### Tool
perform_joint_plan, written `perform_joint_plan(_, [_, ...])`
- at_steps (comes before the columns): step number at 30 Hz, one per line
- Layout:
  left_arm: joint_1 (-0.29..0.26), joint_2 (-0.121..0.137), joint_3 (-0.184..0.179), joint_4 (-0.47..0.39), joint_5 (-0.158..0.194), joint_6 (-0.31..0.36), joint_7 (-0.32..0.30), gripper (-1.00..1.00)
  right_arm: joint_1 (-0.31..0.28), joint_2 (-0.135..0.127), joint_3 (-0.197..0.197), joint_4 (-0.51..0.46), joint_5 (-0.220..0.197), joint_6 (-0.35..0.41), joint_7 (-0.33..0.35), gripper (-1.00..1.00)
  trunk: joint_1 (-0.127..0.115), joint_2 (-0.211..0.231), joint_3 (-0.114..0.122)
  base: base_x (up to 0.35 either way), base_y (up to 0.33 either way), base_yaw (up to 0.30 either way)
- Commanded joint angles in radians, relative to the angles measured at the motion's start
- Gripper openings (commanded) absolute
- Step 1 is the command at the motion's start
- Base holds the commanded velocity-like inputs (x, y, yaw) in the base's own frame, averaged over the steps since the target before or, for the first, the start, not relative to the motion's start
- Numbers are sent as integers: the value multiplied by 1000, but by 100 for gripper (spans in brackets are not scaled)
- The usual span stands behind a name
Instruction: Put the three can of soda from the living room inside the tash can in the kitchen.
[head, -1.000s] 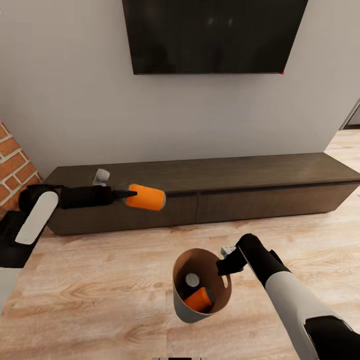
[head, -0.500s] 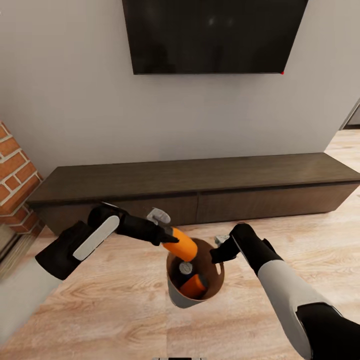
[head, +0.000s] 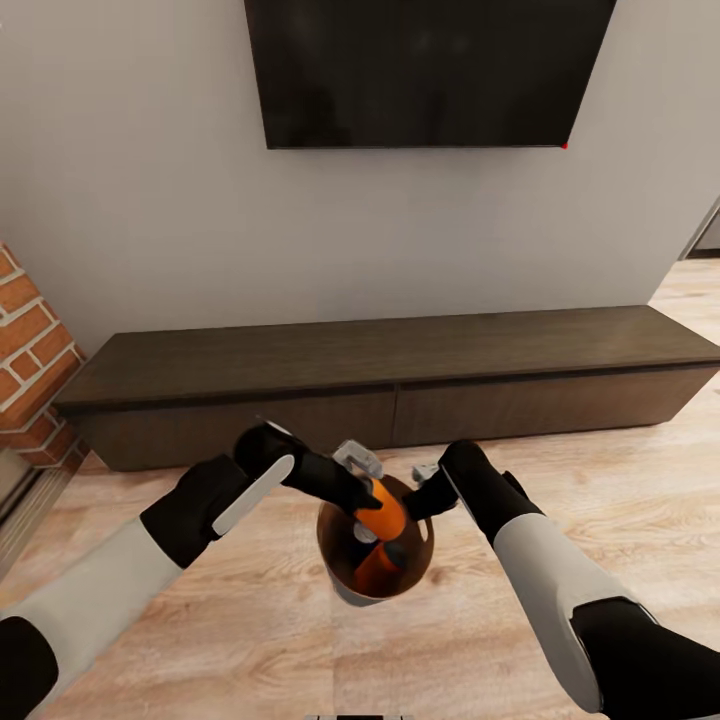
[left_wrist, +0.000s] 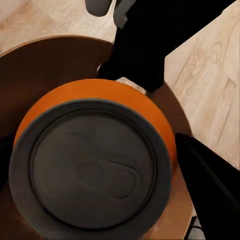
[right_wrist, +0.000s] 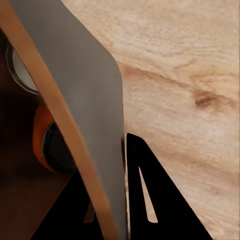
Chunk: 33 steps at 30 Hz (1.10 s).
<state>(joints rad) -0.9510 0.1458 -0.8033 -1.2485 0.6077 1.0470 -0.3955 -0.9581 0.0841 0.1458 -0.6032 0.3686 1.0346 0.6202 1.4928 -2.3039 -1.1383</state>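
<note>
The tash can (head: 345, 585) is held above the wood plank floor (head: 250, 640), in front of the long dark TV cabinet (head: 400, 385), with its open mouth facing up. It is gripped at its far-right rim by the right gripper (head: 425, 495), whose fingers are closed on the thin wall, 1 inside and 1 outside, as is seen in the right wrist view (right_wrist: 107, 165). 3 soda cans are counted at the tash can. 1 orange can (head: 383, 508) is clamped by the left gripper (head: 368, 506) and is held tilted in the mouth of the tash can, partly below the rim; in the left wrist view its grey top (left_wrist: 95, 172) faces the camera, with the coppery inside of the tash can (left_wrist: 45, 65) around it. Below it, 1 second orange can (head: 378, 568) lies inside the tash can, and 1 grey can top (head: 362, 536) is seen beside it; that can's body colour cannot be told. 1 dark wall TV (head: 425, 70) hangs above the cabinet, and 1 brick fireplace edge (head: 30, 370) stands left of the cabinet.
</note>
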Motion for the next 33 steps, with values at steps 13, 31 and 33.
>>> perform_joint_plan(13, [0, -10, -72, 18, -40, 0, 0, -100, -1, 0, 0, 1, -48, 13, 6, -100, 0, 0, 0, 0, 0, 0])
perform_joint_plan(31, [-4, 36, -273, -9, -37, 0, 0, -100, -25, -3, -2, 36, -49, 13, -21, -100, 0, 0, 0, 0, 0, 0])
perform_joint_plan(33, [-4, 57, -274, -8, -39, 0, 0, -100, -25, -2, -2, 39, -50, 13, -39, -100, 0, 0, 0, 0, 0, 0])
